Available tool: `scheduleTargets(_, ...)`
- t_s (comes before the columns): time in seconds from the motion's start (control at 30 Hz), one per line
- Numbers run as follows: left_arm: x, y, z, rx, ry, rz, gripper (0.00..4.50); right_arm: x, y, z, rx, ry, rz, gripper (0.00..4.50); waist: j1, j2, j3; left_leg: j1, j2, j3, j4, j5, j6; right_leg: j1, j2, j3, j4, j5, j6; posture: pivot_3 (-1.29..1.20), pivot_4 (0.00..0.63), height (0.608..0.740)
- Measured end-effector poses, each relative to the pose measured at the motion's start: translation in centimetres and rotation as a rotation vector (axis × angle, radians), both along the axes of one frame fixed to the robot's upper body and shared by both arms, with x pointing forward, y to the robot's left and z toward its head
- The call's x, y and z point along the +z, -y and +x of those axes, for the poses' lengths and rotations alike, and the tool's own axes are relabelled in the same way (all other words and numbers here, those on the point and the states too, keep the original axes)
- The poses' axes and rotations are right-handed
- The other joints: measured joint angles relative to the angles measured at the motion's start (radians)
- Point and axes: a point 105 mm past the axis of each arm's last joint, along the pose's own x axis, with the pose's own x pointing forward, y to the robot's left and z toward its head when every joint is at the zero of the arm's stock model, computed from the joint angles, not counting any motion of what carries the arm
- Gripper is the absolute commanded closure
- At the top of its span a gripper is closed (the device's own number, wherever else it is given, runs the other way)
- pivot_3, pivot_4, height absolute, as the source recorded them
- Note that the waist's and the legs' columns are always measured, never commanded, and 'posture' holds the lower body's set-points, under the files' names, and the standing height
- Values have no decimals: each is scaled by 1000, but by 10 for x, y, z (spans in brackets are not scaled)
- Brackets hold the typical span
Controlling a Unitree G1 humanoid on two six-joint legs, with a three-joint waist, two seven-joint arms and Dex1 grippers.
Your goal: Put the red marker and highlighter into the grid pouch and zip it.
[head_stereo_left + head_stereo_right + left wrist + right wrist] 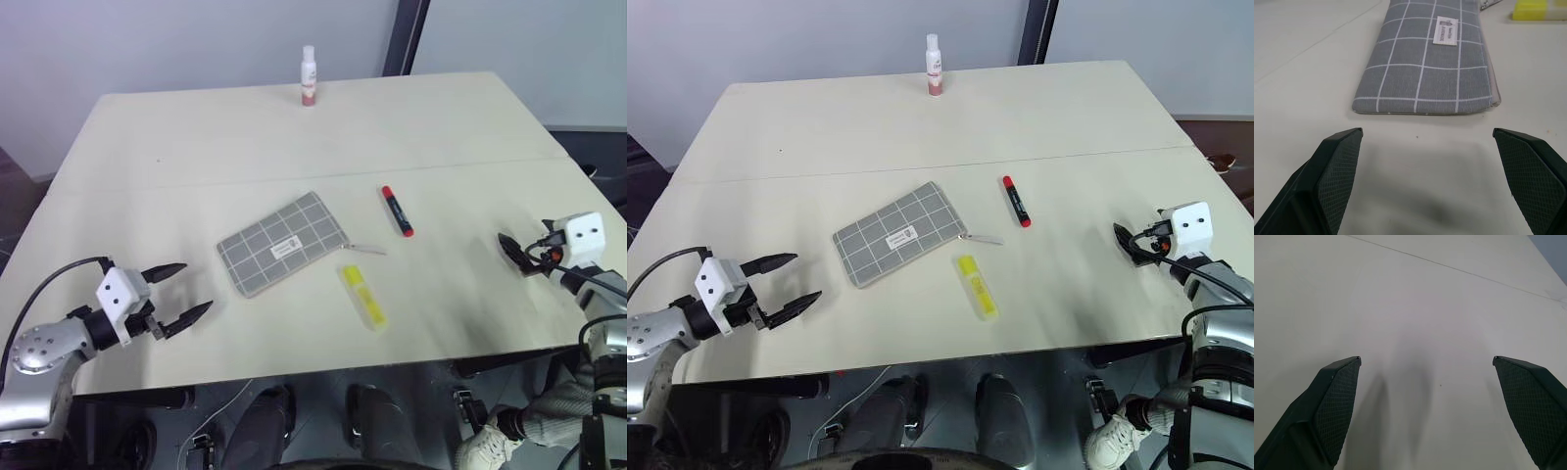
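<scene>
The flat grey fabric grid pouch (282, 243) lies mid-surface, the chunky translucent yellow highlighter (363, 296) just beside it, the red-capped black-barrelled marker (397, 211) beyond, long axis pointing away; the right hand (516, 253), spread and empty, is nearer the marker, the left hand (182, 292), also spread, nearer the pouch

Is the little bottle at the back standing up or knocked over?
Standing up. The bottle sits upright near the table's far edge, white cap on top.
</scene>
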Motion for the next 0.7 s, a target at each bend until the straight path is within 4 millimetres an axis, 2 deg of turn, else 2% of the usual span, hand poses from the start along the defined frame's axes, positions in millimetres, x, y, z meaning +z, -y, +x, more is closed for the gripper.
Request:
scheduleTargets(0.17,4,3,1,-12,38,-15,0,0,-3,0,24,-10,9,10,-1,0,0,0,1,1,0,0,0,0,1,1,0,1,-1,0,150,740)
scheduleTargets(0.37,3,6,-1,-17,44,-27,0,8,-14,1,75,1,25,10,1,0,0,0,3,3,0,0,0,-1,2,2,0,1,-2,0,150,740)
scheduleTargets(0.47,5,7,1,-19,55,-27,0,8,-23,1,105,2,65,783,2,0,0,0,4,4,0,0,0,-1,2,2,0,1,-2,0,150,740)
scheduleTargets(0.57,9,6,2,-20,84,-24,0,13,-41,1,168,7,81,2226,1,0,0,0,5,5,0,0,0,-1,2,3,0,1,-2,0,150,740)
scheduleTargets(0.63,14,5,7,-12,119,-20,0,26,-67,5,242,41,93,3301,-3,0,0,0,7,5,0,0,0,-1,4,4,0,1,-2,0,150,740)
scheduleTargets(0.7,18,5,11,-6,155,-8,0,39,-104,10,339,84,113,4339,-7,0,0,1,9,5,0,0,0,-2,6,4,0,1,-2,0,150,740)
